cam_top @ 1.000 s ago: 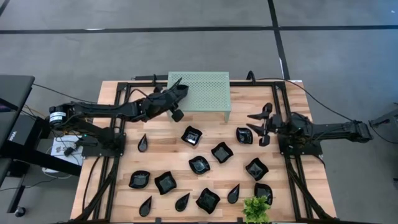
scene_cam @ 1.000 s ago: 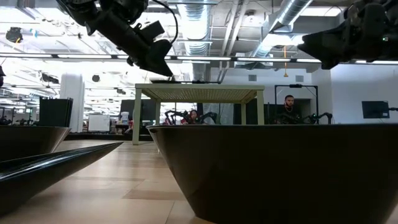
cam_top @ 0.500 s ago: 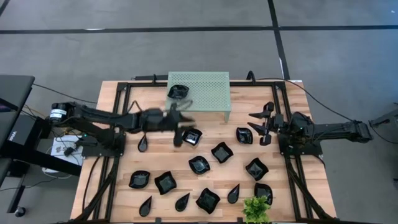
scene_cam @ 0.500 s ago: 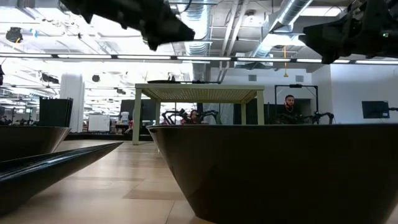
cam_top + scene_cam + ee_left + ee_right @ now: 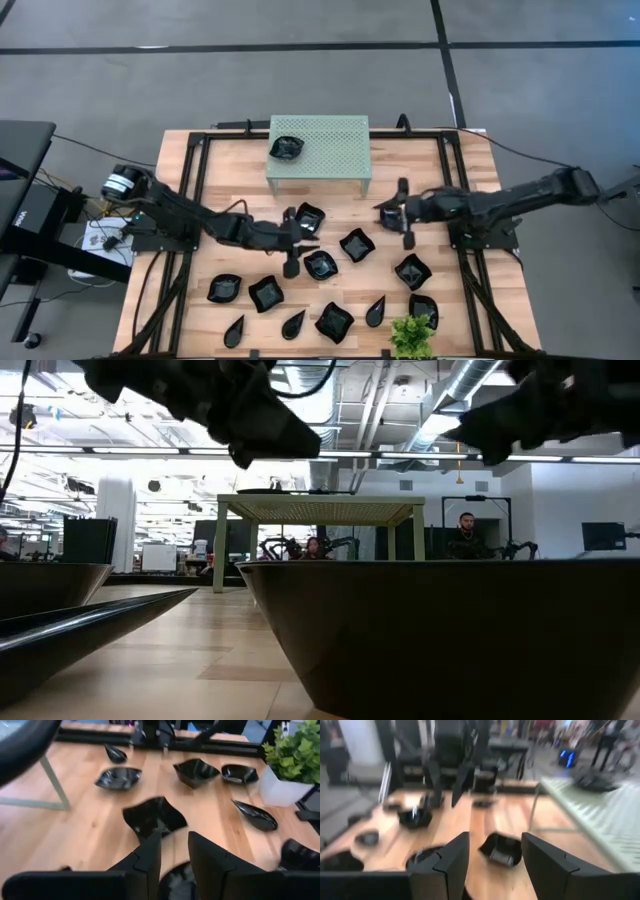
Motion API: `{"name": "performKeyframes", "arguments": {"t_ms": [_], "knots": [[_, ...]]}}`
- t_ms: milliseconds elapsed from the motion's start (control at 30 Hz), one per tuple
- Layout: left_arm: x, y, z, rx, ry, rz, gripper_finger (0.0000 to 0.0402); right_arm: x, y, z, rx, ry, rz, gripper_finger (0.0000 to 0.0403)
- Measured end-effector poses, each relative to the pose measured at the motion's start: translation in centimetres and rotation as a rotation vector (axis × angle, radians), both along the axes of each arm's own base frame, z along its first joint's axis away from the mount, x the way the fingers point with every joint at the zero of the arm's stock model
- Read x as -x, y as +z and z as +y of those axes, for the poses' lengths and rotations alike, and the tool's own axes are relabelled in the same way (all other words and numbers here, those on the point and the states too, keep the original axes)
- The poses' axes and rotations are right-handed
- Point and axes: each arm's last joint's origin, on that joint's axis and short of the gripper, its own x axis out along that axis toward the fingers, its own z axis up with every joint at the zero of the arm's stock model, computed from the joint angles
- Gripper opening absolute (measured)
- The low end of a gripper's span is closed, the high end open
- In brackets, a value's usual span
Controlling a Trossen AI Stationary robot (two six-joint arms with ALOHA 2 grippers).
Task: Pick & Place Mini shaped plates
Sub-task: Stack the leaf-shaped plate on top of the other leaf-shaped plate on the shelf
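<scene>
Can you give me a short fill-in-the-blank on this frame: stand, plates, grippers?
1. One black plate sits on top of the pale green ____.
2. The left gripper hovers over the plates with its fingers ____.
3. The right gripper is open near a plate and holds ____.
4. The small green plant stands at the table's ____ edge in the high view.

Answers: stand; open; nothing; bottom

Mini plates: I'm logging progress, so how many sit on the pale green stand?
1: a plate sits on top of the stand, near its left end in the high view. Nothing covers the stand top, so none is likely hidden there.
</scene>
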Motion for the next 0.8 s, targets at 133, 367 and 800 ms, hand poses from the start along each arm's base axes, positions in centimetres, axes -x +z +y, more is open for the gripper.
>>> {"name": "performKeyframes", "arguments": {"t_ms": [133,367,800], "knots": [[0.0,-1.2,-1.4,0.014,-0.07,0.041,0.0099,-2.3,0.2,1.1,0.02,0.049,0.096,0.0175],[-0.3,-5.4,-3.4,-0.026,-0.189,0.162,0.0106,-5.8,-0.2,1.9,0.05,0.063,0.226,0.0175],[-0.6,-10.0,-4.0,-0.135,-0.298,0.284,0.017,-9.3,-1.3,0.4,0.047,0.002,0.349,0.0175]]}}
